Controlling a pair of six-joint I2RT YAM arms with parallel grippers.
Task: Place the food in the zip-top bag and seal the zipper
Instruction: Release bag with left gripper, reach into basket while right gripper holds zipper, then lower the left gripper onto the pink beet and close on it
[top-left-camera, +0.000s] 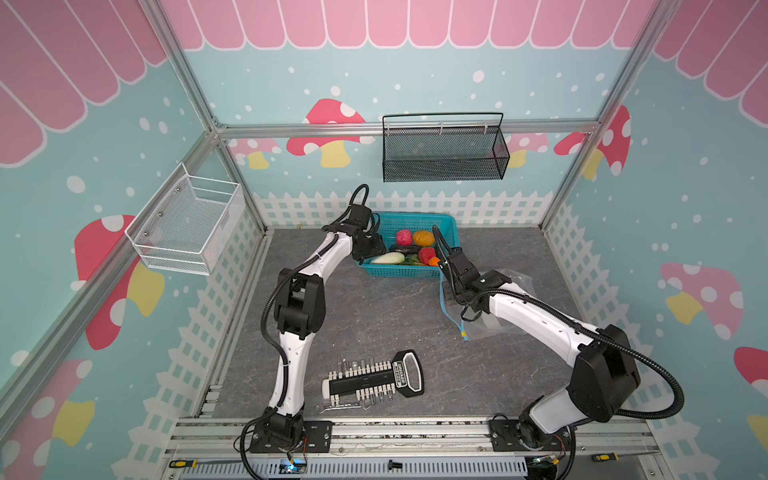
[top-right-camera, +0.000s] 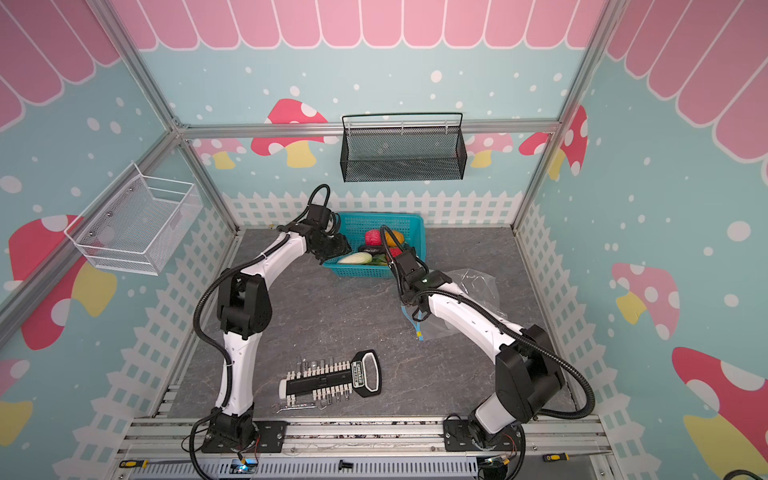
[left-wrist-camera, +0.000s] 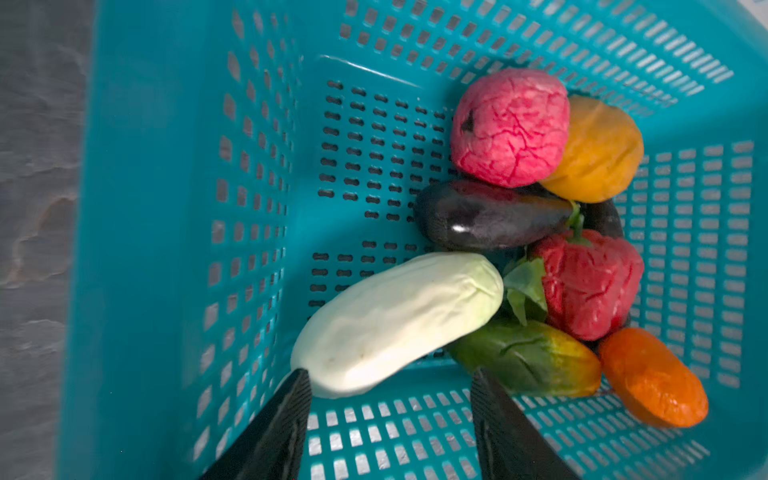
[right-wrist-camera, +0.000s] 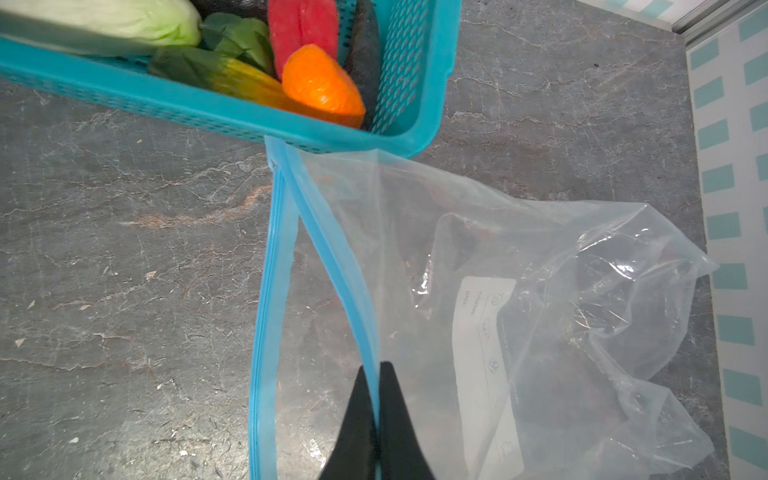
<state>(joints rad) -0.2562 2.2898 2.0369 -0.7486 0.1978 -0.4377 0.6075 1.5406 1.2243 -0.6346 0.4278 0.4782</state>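
- Wire basket (top-left-camera: 187, 224), white, hangs on the wall at 9 o'clock from the tabletop's middle.
- Left gripper (left-wrist-camera: 390, 374) hovers inside the 9 o'clock end of the teal basket (top-left-camera: 415, 216). Its jaws stand roughly half apart and clamp nothing.
- The white-green cabbage (left-wrist-camera: 399, 324) lies with one end between those jaws. It is just beside one finger (left-wrist-camera: 291, 411) and apart from the other.
- The tool set (top-left-camera: 374, 380), black and white, lies on the table at 6 o'clock, well apart from both grippers.
- The teal basket sits at 12 o'clock on the table and holds all the food.
- In the left wrist view the other pieces are bunched beside the cabbage: a pink piece (left-wrist-camera: 509, 133), a yellow-orange piece (left-wrist-camera: 594, 149), a dark purple piece (left-wrist-camera: 490, 216), a red piece (left-wrist-camera: 590, 282), a green piece (left-wrist-camera: 528, 357) and an orange piece (left-wrist-camera: 652, 378).
- A black mesh basket (top-left-camera: 444, 153) hangs on the back wall above the teal basket.
- The right gripper (right-wrist-camera: 375, 370) is closed tight on one lip of the zipper (right-wrist-camera: 332, 266), holding it apart from the other lip, so the mouth gapes.
- The zip-top bag (right-wrist-camera: 540, 249) lies crumpled on the table at about 3 o'clock, label (right-wrist-camera: 486, 365) facing up. The far end of its zipper reaches the teal basket's near corner.
- In a top view the arm hides much of the bag.
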